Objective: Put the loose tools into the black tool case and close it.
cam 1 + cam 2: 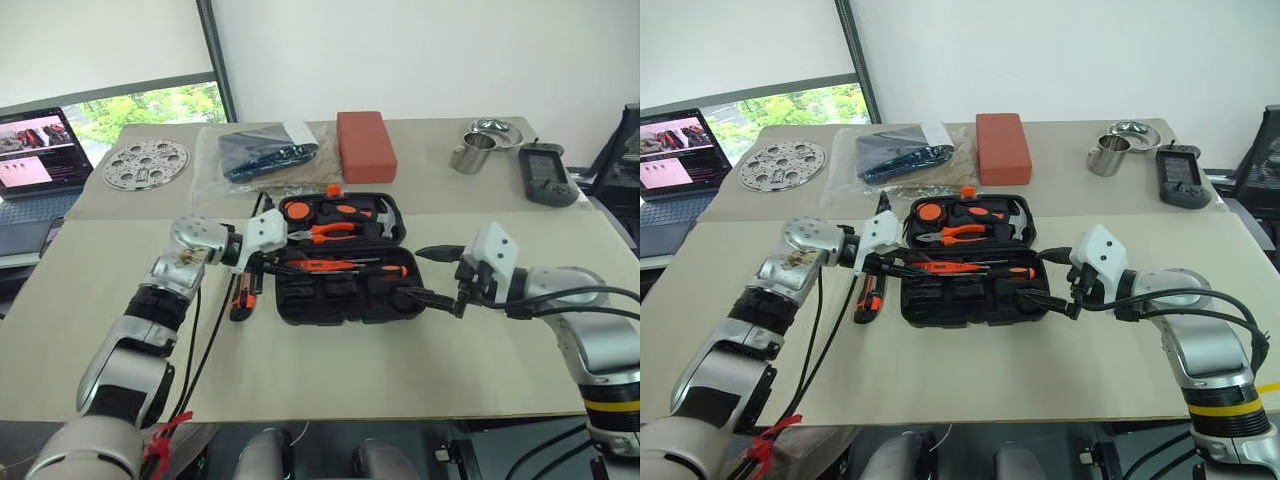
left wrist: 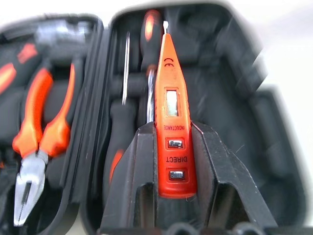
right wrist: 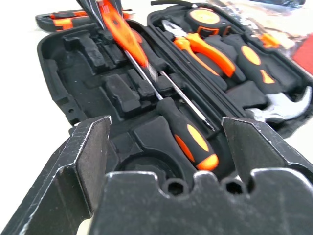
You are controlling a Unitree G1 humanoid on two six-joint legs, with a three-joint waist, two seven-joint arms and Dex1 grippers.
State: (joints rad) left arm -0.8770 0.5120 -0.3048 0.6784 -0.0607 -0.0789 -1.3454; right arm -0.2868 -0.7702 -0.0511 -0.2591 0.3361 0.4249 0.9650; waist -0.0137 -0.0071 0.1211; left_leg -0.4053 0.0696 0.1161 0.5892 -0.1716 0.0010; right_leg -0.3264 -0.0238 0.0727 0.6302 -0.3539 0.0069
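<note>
Counter (image 1: 330, 370) carried our black tool case (image 1: 345, 300), lying open, a screwdriver (image 3: 188, 132) seated inside and the utility knife (image 1: 243, 298) loose just beside its left edge. We judged the slim tester screwdriver (image 2: 171, 112) could miss its recess and block closing. Our left end effector (image 2: 171, 161) pinched that tester over the case; our right end effector (image 1: 432, 272) stood wide, empty.

The orange tester screwdriver (image 2: 172, 122) carries a "CE" mark near its tip, and the words "INDUCTANCE" and "DIRECT" beside its two small buttons. No other text is readable.
</note>
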